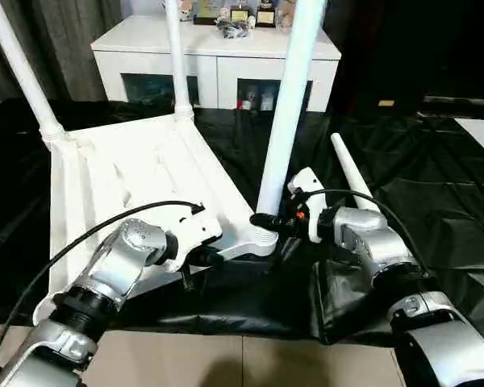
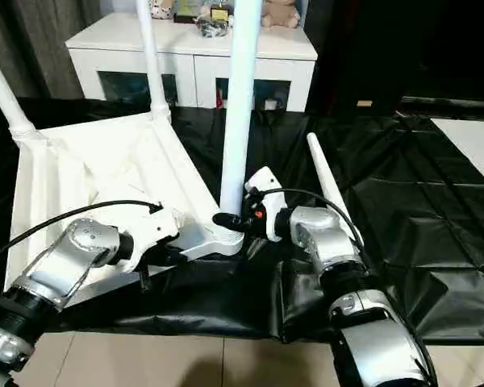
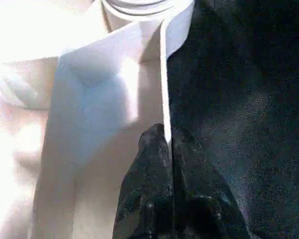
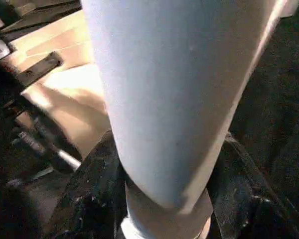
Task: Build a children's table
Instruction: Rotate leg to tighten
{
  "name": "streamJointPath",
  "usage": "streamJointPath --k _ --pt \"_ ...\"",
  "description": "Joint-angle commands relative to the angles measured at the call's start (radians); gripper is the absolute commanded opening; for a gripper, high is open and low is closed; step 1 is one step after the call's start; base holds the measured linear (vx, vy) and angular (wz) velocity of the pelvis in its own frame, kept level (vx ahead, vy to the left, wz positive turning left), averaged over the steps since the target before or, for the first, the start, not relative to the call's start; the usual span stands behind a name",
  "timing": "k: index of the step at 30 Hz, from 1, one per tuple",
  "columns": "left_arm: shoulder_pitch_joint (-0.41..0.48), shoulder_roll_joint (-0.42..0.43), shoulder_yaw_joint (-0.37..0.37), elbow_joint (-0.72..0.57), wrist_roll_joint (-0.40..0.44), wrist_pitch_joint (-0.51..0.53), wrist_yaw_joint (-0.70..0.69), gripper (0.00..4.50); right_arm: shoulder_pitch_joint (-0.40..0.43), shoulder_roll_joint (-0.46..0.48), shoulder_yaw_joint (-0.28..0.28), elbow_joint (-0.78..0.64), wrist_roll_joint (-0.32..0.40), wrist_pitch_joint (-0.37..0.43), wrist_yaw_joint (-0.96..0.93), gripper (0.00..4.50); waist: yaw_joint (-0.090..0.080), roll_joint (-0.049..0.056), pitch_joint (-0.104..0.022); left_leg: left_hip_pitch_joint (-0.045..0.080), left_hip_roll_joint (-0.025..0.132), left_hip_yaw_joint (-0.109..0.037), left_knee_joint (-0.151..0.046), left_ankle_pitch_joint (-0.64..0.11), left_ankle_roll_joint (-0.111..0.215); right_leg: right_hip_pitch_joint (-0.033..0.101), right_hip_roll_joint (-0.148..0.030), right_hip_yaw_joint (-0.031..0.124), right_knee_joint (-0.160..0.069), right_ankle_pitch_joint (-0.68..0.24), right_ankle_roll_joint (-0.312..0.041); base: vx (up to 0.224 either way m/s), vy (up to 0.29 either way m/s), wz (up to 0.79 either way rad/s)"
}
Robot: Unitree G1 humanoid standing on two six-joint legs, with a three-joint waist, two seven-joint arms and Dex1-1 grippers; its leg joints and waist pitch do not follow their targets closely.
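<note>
The white tabletop (image 1: 137, 173) lies upside down on a black sheet, ribbed underside up. Three white legs stand in its corner sockets: one at the far left (image 1: 20, 68), one at the far middle (image 1: 176, 56), one at the near right corner (image 1: 289, 105). My right gripper (image 1: 266, 219) is shut on this near leg (image 4: 174, 89) just above its socket, a black finger (image 4: 92, 194) on each side. My left gripper (image 1: 195, 262) is shut on the tabletop's thin front rim (image 3: 164, 74), close to the same corner. A fourth leg (image 1: 351, 173) lies loose on the sheet behind my right wrist.
A white cabinet (image 1: 218, 48) with dark glass doors stands behind, with small trophies and toys on top. The crumpled black sheet (image 1: 436, 185) stretches to the right, with a flat white board (image 1: 480, 133) at its right edge. Beige floor tiles (image 1: 250, 363) lie nearest me.
</note>
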Motion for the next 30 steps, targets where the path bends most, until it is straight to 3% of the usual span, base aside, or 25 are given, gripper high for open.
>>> streamJointPath --k 1,2,3,4,5,6,7,9,10,11,12,13,14,15,16,17,18,19,20,21,23,26,30 --pt "0.003 -0.081 -0.018 0.074 -0.006 0.043 0.076 0.0 0.052 0.041 -0.008 0.149 -0.045 0.067 -0.168 1.88 -0.012 0.007 0.0 0.009 0.044 -0.039 -0.09 -0.535 -0.031 -0.009 -0.06 0.039 -0.102 -0.582 -0.134 0.0 0.0 0.0" --pt "-0.004 -0.112 0.0 0.093 -0.018 0.063 0.107 0.0 0.041 0.055 -0.03 0.163 -0.036 0.069 -0.227 1.88 -0.017 0.011 0.0 0.009 0.043 -0.04 -0.09 -0.549 -0.034 -0.012 -0.06 0.038 -0.102 -0.609 -0.121 0.0 0.0 0.0" --pt "-0.03 -0.183 0.047 0.143 -0.044 0.107 0.19 0.0 0.014 0.083 -0.08 0.2 -0.011 0.076 -0.351 1.88 -0.025 0.005 0.005 0.026 0.036 -0.046 -0.083 -0.591 -0.043 -0.027 -0.055 0.026 -0.119 -0.705 -0.077 -0.053 0.014 -0.03" --pt "-0.055 -0.226 0.077 0.189 -0.056 0.113 0.249 0.0 -0.001 0.098 -0.104 0.222 0.001 0.075 -0.421 1.88 -0.028 0.004 0.006 0.03 0.034 -0.051 -0.083 -0.604 -0.042 -0.026 -0.056 0.019 -0.125 -0.73 -0.062 -0.053 0.014 -0.03" --pt "-0.06 -0.232 0.08 0.196 -0.057 0.113 0.258 0.0 -0.003 0.1 -0.107 0.225 0.003 0.074 -0.432 1.88 -0.042 0.005 0.008 0.024 0.029 -0.059 -0.083 -0.632 -0.036 -0.022 -0.054 0.004 -0.133 -0.766 -0.033 -0.067 0.026 -0.07" --pt "-0.117 -0.31 0.123 0.295 -0.067 0.101 0.369 0.0 -0.034 0.129 -0.146 0.268 0.023 0.067 -0.559 1.88 -0.049 0.014 0.008 0.026 0.028 -0.07 -0.087 -0.669 -0.035 -0.017 -0.052 -0.008 -0.139 -0.749 -0.024 -0.061 0.051 -0.13" --pt "-0.12 -0.314 0.124 0.3 -0.067 0.099 0.374 0.0 -0.035 0.131 -0.147 0.27 0.024 0.066 -0.566 1.88 -0.056 0.018 0.009 0.022 0.028 -0.076 -0.092 -0.691 -0.034 -0.008 -0.05 -0.017 -0.141 -0.727 -0.019 -0.061 0.051 -0.13" --pt "-0.179 -0.387 0.146 0.383 -0.067 0.067 0.465 0.0 -0.073 0.167 -0.185 0.31 0.05 0.047 -0.697 1.88 -0.062 0.034 0.007 0.025 0.034 -0.086 -0.104 -0.749 -0.03 0.008 -0.049 -0.035 -0.14 -0.619 -0.031 -0.047 0.061 -0.06" --pt "-0.212 -0.431 0.157 0.419 -0.069 0.053 0.503 0.0 -0.1 0.191 -0.205 0.336 0.059 0.031 -0.781 1.88 -0.066 0.047 0.012 0.024 0.039 -0.09 -0.119 -0.802 -0.031 0.017 -0.042 -0.046 -0.138 -0.572 -0.035 -0.045 0.056 -0.03" --pt "-0.218 -0.441 0.157 0.423 -0.069 0.054 0.507 0.0 -0.109 0.197 -0.205 0.342 0.055 0.027 -0.797 1.88 -0.067 0.045 0.014 0.021 0.049 -0.085 -0.136 -0.848 -0.026 0.031 -0.034 -0.053 -0.119 -0.507 -0.048 0.0 0.0 0.0" --pt "-0.228 -0.455 0.164 0.433 -0.062 0.053 0.516 0.0 -0.122 0.206 -0.207 0.353 0.043 0.022 -0.823 1.88 -0.059 0.049 0.019 -0.008 0.063 -0.076 -0.172 -0.887 -0.022 0.059 -0.028 -0.048 -0.071 -0.445 -0.059 -0.065 0.011 0.05" --pt "-0.232 -0.461 0.168 0.438 -0.057 0.053 0.52 0.0 -0.129 0.211 -0.211 0.358 0.037 0.018 -0.84 1.88 -0.045 0.05 0.012 -0.029 0.077 -0.078 -0.191 -0.887 -0.018 0.086 -0.035 -0.026 -0.005 -0.363 -0.069 -0.065 0.011 0.05" --pt "-0.238 -0.466 0.175 0.449 -0.054 0.051 0.525 0.0 -0.14 0.218 -0.217 0.367 0.031 0.016 -0.861 1.88 -0.033 0.022 0.015 -0.003 0.062 -0.051 -0.179 -0.839 -0.013 0.038 -0.04 0.003 -0.037 -0.399 -0.076 -0.06 -0.048 0.12" --pt "-0.241 -0.468 0.179 0.455 -0.053 0.049 0.527 0.0 -0.146 0.222 -0.221 0.372 0.027 0.015 -0.871 1.88 -0.027 -0.016 0.026 0.095 -0.015 -0.034 -0.029 -0.625 -0.002 -0.083 -0.08 -0.013 -0.195 -0.857 -0.01 0.028 -0.104 0.24" --pt "-0.244 -0.462 0.18 0.47 -0.051 0.044 0.533 0.0 -0.153 0.225 -0.222 0.378 0.023 0.016 -0.879 1.88 -0.029 -0.022 0.015 0.097 -0.033 -0.032 0.025 -0.457 0.02 -0.085 -0.111 -0.003 -0.209 -0.954 -0.011 0.028 -0.104 0.24" --pt "-0.247 -0.458 0.181 0.48 -0.049 0.04 0.538 0.0 -0.158 0.227 -0.222 0.382 0.02 0.017 -0.884 1.88 -0.031 -0.017 0.026 -0.013 -0.008 -0.066 -0.025 -0.306 0.051 0.022 -0.14 0.005 -0.173 -0.962 0.005 0.106 -0.053 -0.18" --pt "-0.254 -0.447 0.184 0.505 -0.046 0.026 0.547 0.0 -0.164 0.229 -0.223 0.39 0.017 0.014 -0.889 1.88 -0.016 0.004 0.011 -0.028 0.016 -0.078 -0.076 -0.344 0.02 0.038 -0.098 -0.021 -0.148 -0.832 0.027 0.066 0.013 -0.37" --pt "-0.259 -0.437 0.186 0.523 -0.043 0.015 0.554 0.0 -0.168 0.231 -0.226 0.396 0.015 0.012 -0.893 1.88 -0.026 0.004 0.006 -0.02 0.025 -0.084 -0.082 -0.38 0.008 0.029 -0.089 -0.025 -0.138 -0.733 0.016 0.066 0.013 -0.37" --pt "-0.263 -0.428 0.192 0.533 -0.043 0.009 0.558 0.0 -0.17 0.232 -0.226 0.4 0.012 0.008 -0.895 1.88 -0.026 0.01 0.01 0.002 0.027 -0.078 -0.087 -0.459 0.002 0.013 -0.075 -0.028 -0.14 -0.631 -0.018 0.0 0.0 0.0" --pt "-0.269 -0.42 0.202 0.549 -0.045 0.0 0.56 0.0 -0.174 0.233 -0.227 0.407 0.011 0.002 -0.9 1.88 -0.026 0.016 0.007 0.017 0.03 -0.074 -0.089 -0.484 0.002 0.009 -0.077 -0.023 -0.137 -0.562 -0.063 0.0 0.0 0.0" --pt "-0.272 -0.414 0.204 0.553 -0.043 -0.002 0.56 0.0 -0.175 0.234 -0.233 0.41 0.013 -0.002 -0.9 1.88 -0.032 0.013 0.015 -0.002 0.035 -0.076 -0.101 -0.511 0.007 0.023 -0.074 -0.027 -0.13 -0.524 -0.081 0.0 0.0 0.0" --pt "-0.272 -0.405 0.207 0.558 -0.038 -0.007 0.555 0.0 -0.182 0.24 -0.249 0.413 0.022 -0.02 -0.885 1.88 -0.035 0.015 0.014 -0.001 0.035 -0.077 -0.102 -0.538 0.002 0.024 -0.081 -0.023 -0.13 -0.532 -0.084 0.0 0.0 0.0" --pt "-0.282 -0.386 0.205 0.584 -0.035 -0.029 0.537 0.0 -0.21 0.248 -0.25 0.402 0.024 -0.079 -0.785 1.88 -0.033 0.014 0.017 0.007 0.033 -0.072 -0.1 -0.543 0.006 0.016 -0.085 -0.019 -0.136 -0.564 -0.086 0.0 0.0 0.0"
